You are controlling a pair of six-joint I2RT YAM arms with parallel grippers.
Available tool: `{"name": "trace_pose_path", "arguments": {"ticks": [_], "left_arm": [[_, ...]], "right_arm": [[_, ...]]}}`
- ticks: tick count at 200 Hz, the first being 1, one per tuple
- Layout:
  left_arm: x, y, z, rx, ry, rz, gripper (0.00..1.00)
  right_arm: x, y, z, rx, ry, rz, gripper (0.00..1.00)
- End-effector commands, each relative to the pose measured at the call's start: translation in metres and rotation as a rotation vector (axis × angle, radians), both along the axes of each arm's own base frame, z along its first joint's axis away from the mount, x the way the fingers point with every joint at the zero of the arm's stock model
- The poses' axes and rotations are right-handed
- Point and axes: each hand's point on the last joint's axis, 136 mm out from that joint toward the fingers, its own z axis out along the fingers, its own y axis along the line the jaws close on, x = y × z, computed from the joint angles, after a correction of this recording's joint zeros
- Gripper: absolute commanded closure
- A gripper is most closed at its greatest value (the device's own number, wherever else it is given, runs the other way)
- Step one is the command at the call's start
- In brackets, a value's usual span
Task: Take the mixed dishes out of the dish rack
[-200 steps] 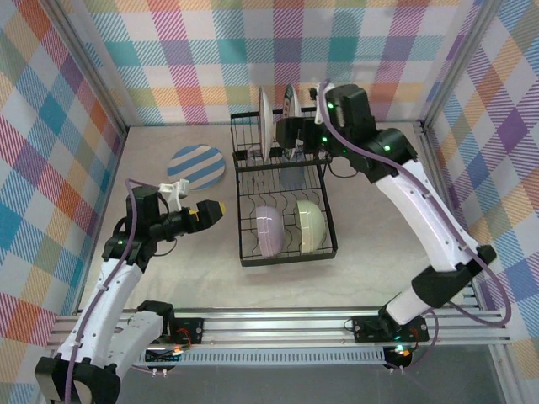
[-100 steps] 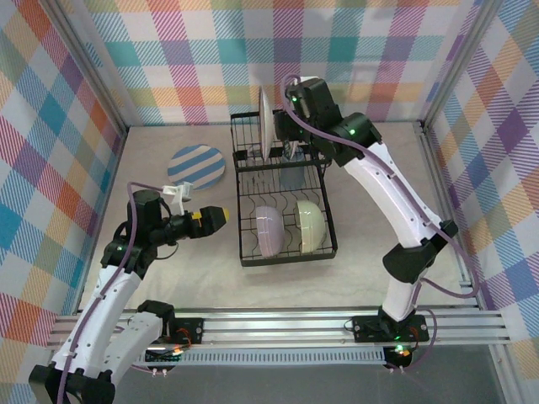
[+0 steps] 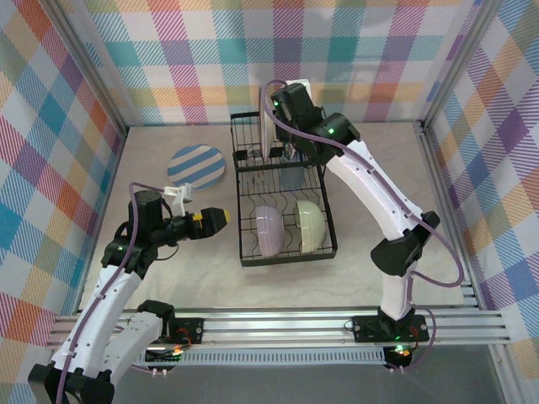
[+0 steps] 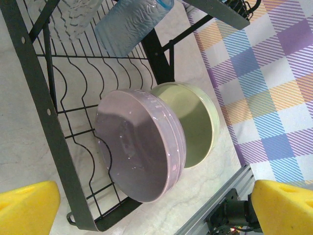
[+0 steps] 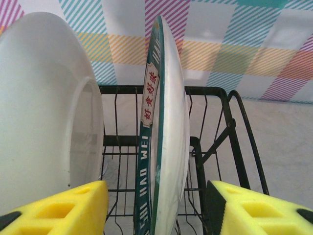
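The black wire dish rack (image 3: 245,215) stands mid-table. Two plates stand upright in its far section: a plain white plate (image 5: 44,107) and a white plate with a dark green lettered rim (image 5: 164,122). My right gripper (image 5: 156,210) straddles the green-rimmed plate from above, its yellow fingers (image 5: 73,210) on either side with gaps to the plate, and it is half open and closing. A lavender bowl (image 4: 142,152) and a pale green bowl (image 4: 198,122) stand on edge in the near section. A bluish glass tumbler (image 4: 132,24) lies above them. My left gripper (image 3: 210,220) hovers open left of the rack.
A blue-and-white striped plate (image 3: 196,165) lies flat on the table left of the rack. Checkered walls close in the back and both sides. An aluminium rail (image 3: 278,324) runs along the near edge.
My right arm has swung left over the rack's far section and its jaws have narrowed around the green-rimmed plate. The left gripper has barely moved.
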Motion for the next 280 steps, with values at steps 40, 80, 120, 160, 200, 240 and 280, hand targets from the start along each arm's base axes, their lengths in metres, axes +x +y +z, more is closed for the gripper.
{"name": "trace_pose_path", "arguments": {"ticks": [40, 80, 120, 160, 200, 240, 280], "left_arm": [[-0.004, -0.005, -0.005, 0.024, 0.002, -0.026, 0.00], [0.001, -0.004, -0.011, 0.008, 0.061, 0.023, 0.00], [0.013, 0.004, -0.029, -0.026, 0.148, 0.152, 0.13], [0.026, 0.014, -0.071, -0.042, 0.255, 0.288, 0.48], [0.038, 0.016, -0.105, 0.006, 0.318, 0.322, 0.84], [0.045, 0.007, -0.131, 0.050, 0.357, 0.316, 1.00], [0.054, -0.006, -0.154, 0.092, 0.388, 0.281, 1.00]], "right_arm": [[0.009, -0.002, 0.016, 0.009, -0.086, -0.081, 0.56], [0.010, 0.000, 0.014, 0.013, -0.085, -0.087, 0.67], [0.011, 0.000, 0.013, 0.013, -0.088, -0.091, 0.77], [0.013, 0.001, 0.014, 0.014, -0.097, -0.093, 0.84], [0.014, 0.001, 0.013, 0.011, -0.099, -0.101, 0.88], [0.015, -0.001, 0.014, 0.011, -0.104, -0.108, 0.90], [0.015, -0.001, 0.015, 0.007, -0.111, -0.107, 0.93]]}}
